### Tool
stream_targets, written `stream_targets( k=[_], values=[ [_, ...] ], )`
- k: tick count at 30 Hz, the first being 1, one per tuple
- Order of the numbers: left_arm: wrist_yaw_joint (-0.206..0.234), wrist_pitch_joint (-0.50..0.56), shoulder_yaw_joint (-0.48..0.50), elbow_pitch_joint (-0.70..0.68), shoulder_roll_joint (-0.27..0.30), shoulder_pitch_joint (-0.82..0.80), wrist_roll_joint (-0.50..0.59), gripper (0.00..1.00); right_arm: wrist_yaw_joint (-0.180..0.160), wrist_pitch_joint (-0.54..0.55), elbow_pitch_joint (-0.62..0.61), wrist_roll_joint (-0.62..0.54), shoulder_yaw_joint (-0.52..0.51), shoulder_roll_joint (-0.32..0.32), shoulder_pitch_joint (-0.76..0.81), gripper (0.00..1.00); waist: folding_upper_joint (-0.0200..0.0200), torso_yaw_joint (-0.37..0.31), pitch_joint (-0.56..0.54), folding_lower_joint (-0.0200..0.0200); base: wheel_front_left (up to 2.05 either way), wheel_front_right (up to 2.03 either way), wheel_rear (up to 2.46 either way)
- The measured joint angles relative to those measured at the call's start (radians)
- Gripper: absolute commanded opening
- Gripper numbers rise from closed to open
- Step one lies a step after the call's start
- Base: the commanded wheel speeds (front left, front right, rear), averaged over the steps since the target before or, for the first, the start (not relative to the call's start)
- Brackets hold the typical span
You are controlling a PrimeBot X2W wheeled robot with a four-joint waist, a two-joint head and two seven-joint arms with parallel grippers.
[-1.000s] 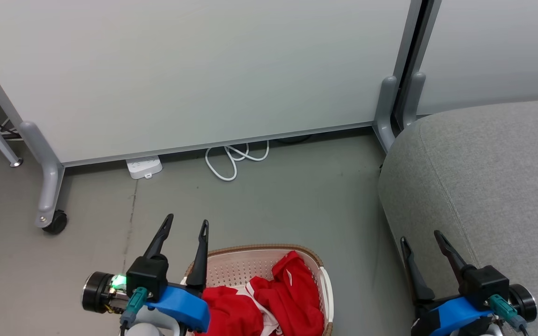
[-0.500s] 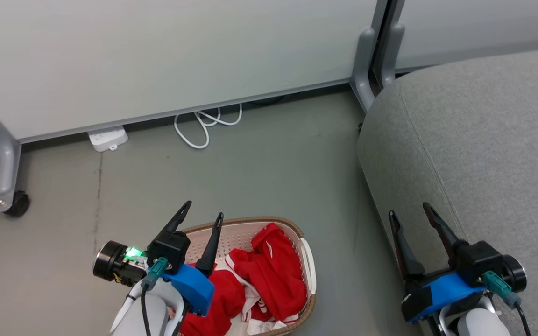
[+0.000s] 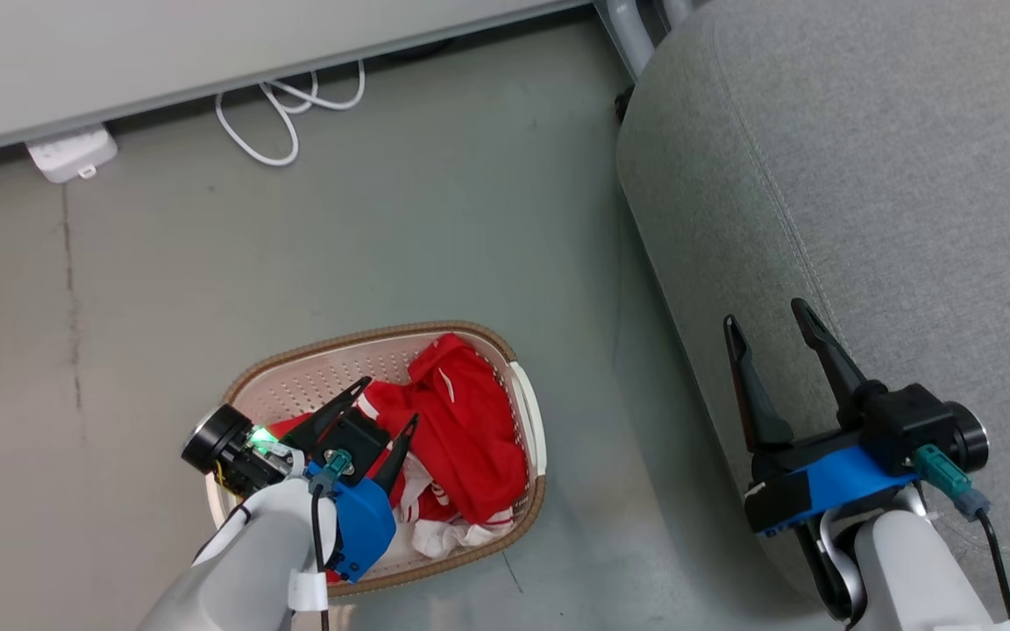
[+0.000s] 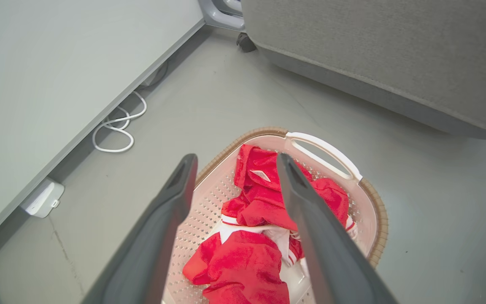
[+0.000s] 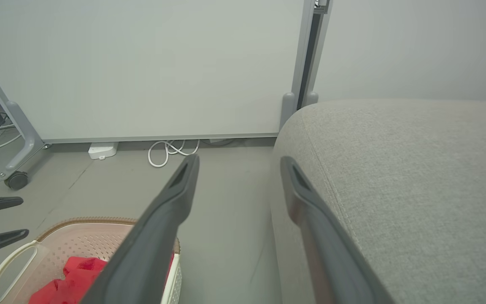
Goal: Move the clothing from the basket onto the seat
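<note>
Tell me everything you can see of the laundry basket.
The basket is a small oval tub of cream plastic with perforated walls, a brown woven-look rim and a white loop handle at the side. It stands upright on the grey floor, left of the seat and apart from it. Red clothing with white trim lies crumpled inside. The open left gripper hangs above its contents.

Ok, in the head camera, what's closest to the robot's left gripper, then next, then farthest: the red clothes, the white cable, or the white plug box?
1. The clothing, in the basket, just under the open left gripper.
2. The white cable, looped on the floor by the wall, farther up.
3. The white plug box, by the wall too, farthest off to the left.
</note>
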Motion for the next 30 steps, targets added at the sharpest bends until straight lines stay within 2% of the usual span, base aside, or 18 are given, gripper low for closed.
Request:
stream_targets(
  k=[14,21,30],
  values=[
    [0.000,0.027,-0.347,0.279,0.040,-0.210,-0.084,1.00,0.000,0.000,-0.036,0.020,0.032,0.000,-0.112,1.00,0.0000,-0.057,0.223,0.0001,0.00,0.00,0.00],
    [0.000,0.092,-0.489,0.335,0.056,-0.263,-0.147,1.00,0.000,0.000,-0.052,0.022,0.048,0.000,-0.158,1.00,0.0000,-0.080,0.314,0.0001,0.00,0.00,0.00],
    [0.000,0.190,-0.601,0.352,0.093,-0.327,-0.248,1.00,0.000,0.000,-0.076,0.028,0.057,0.000,-0.191,1.00,0.0000,-0.102,0.413,0.0001,0.00,0.00,0.00]
  ],
)
